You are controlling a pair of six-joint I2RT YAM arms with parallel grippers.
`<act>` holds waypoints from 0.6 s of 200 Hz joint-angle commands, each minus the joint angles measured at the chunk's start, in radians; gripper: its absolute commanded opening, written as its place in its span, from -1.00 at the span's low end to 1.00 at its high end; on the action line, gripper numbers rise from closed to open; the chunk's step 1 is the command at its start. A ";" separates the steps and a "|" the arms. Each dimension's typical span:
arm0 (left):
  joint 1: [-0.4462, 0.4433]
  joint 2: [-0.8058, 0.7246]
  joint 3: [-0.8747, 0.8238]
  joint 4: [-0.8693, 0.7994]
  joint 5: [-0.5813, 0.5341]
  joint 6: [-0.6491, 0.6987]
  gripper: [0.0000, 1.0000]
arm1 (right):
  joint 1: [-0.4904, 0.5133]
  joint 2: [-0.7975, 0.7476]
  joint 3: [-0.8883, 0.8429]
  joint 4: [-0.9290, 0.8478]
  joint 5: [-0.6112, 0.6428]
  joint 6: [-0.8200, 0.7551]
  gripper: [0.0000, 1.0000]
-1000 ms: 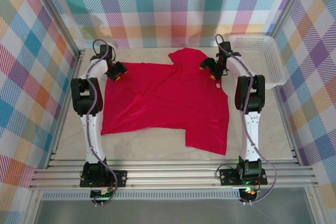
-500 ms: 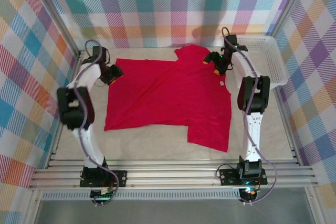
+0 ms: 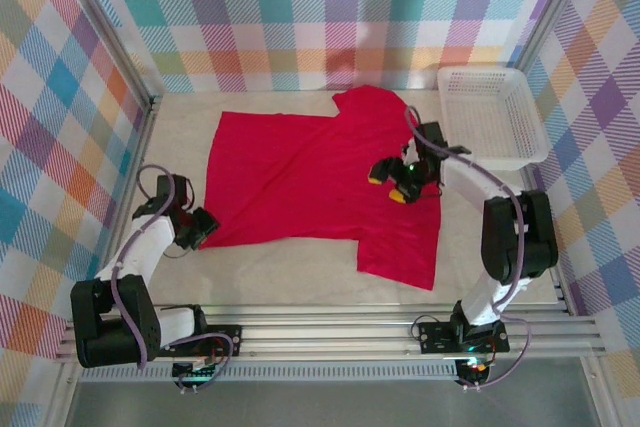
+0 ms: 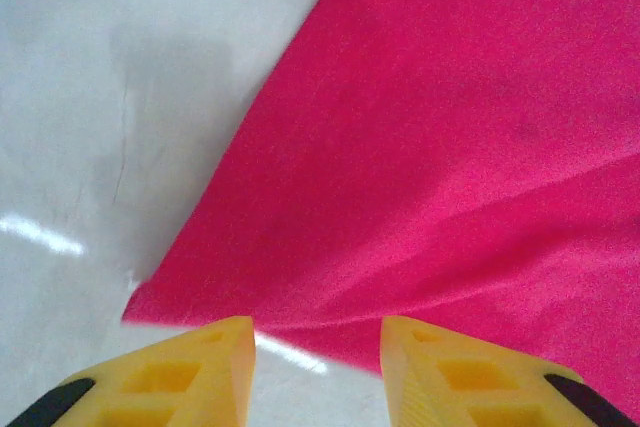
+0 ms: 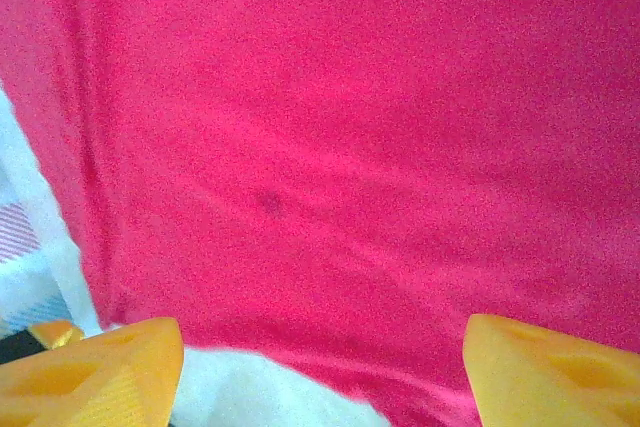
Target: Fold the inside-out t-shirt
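My left claw (image 4: 316, 335) stands partly open and empty, the hem corner of the plain bright red soft-fabric t-shirt (image 3: 310, 182) just ahead of its tips. My right claw (image 5: 320, 327) gapes wide, empty, above the cloth. I judge we are at the corner grab: next, lower and pinch.

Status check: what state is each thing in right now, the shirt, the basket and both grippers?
Bright red short-sleeved fabric t-shirt: spread flat on the table, unfolded.
White plastic mesh basket: upright at the table's far right corner.
Left gripper: open, fingertips at the shirt's near left corner, nothing held.
Right gripper: wide open over the shirt's right side, nothing held.
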 commanded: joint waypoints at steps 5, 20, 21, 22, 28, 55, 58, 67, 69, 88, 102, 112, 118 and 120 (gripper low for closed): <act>0.014 0.002 -0.018 0.033 0.009 -0.036 -0.22 | 0.012 -0.142 -0.064 -0.001 0.006 -0.019 0.48; 0.018 0.002 -0.016 -0.003 -0.042 -0.034 -0.18 | 0.012 -0.187 -0.094 -0.034 0.029 -0.039 0.48; 0.018 0.001 -0.015 -0.004 -0.046 -0.035 -0.17 | 0.012 -0.189 -0.095 -0.036 0.031 -0.041 0.48; 0.019 0.001 -0.015 -0.007 -0.051 -0.034 -0.17 | 0.013 -0.192 -0.098 -0.038 0.032 -0.042 0.48; 0.018 0.001 -0.015 -0.021 -0.078 -0.036 -0.13 | 0.012 -0.205 -0.107 -0.051 0.042 -0.049 0.48; 0.021 0.004 -0.026 -0.015 -0.141 -0.056 -0.09 | 0.012 -0.262 -0.149 -0.106 0.091 -0.068 0.49; 0.021 0.004 -0.029 -0.009 -0.142 -0.058 -0.09 | 0.012 -0.268 -0.154 -0.113 0.098 -0.069 0.49; 0.021 0.005 -0.040 0.011 -0.146 -0.066 -0.08 | 0.011 -0.285 -0.167 -0.135 0.116 -0.073 0.49; 0.021 0.005 -0.043 0.015 -0.146 -0.068 -0.08 | 0.012 -0.289 -0.170 -0.140 0.120 -0.074 0.49; 0.021 0.019 -0.075 0.060 -0.150 -0.079 -0.07 | 0.012 -0.334 -0.205 -0.177 0.148 -0.075 0.49; 0.022 0.040 -0.089 0.086 -0.152 -0.080 -0.07 | 0.012 -0.368 -0.227 -0.206 0.167 -0.075 0.50; 0.022 0.059 -0.096 0.101 -0.144 -0.083 -0.08 | 0.011 -0.390 -0.241 -0.230 0.180 -0.074 0.49; 0.024 0.069 -0.099 0.111 -0.137 -0.085 -0.08 | 0.012 -0.400 -0.246 -0.244 0.187 -0.075 0.50; 0.024 0.072 -0.099 0.113 -0.136 -0.086 -0.09 | 0.012 -0.404 -0.248 -0.250 0.190 -0.075 0.50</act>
